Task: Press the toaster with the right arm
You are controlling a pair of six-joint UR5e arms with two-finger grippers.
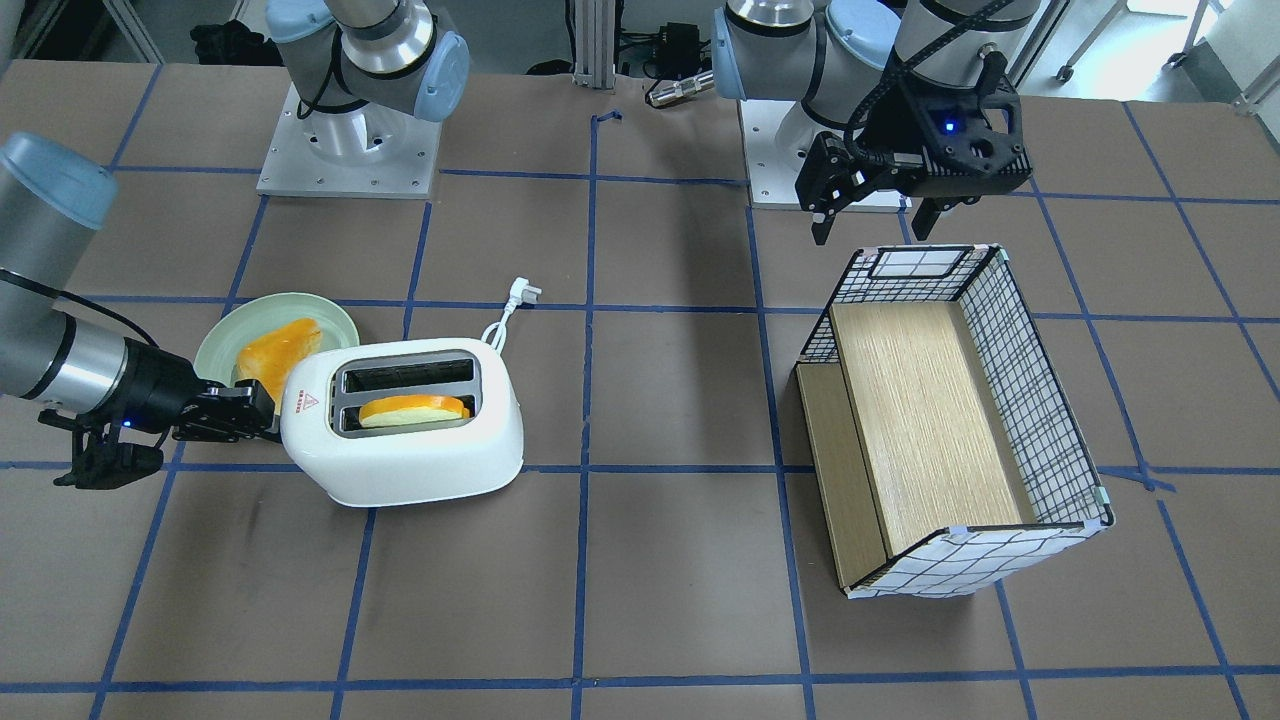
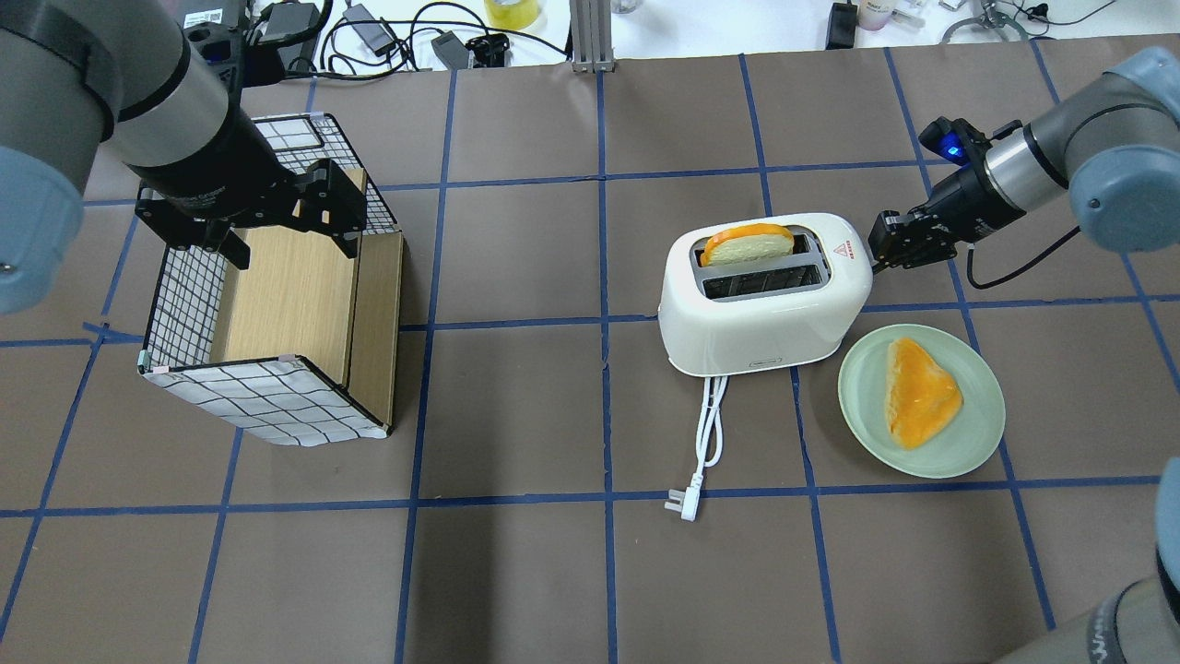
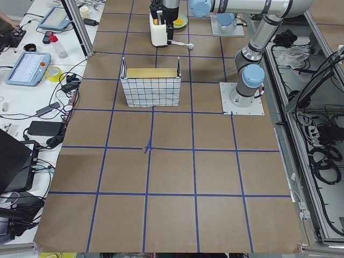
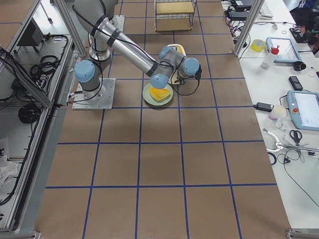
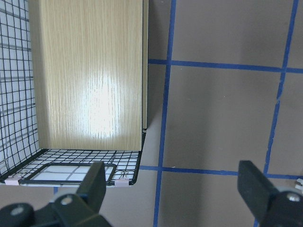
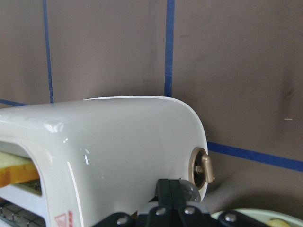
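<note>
The white toaster stands on the table, its cord and plug trailing toward the robot. A slice of bread sits in one slot; the other slot is empty. My right gripper is shut, with its tips against the toaster's end face at the side with the orange triangle. In the right wrist view the closed fingertips lie on the toaster beside a tan knob. My left gripper is open and empty above the grid-patterned box.
A pale green plate with a piece of toast lies beside the toaster, near my right arm. The grid-patterned box with wooden panels lies on its side on the left arm's half. Blue tape lines cross the brown table.
</note>
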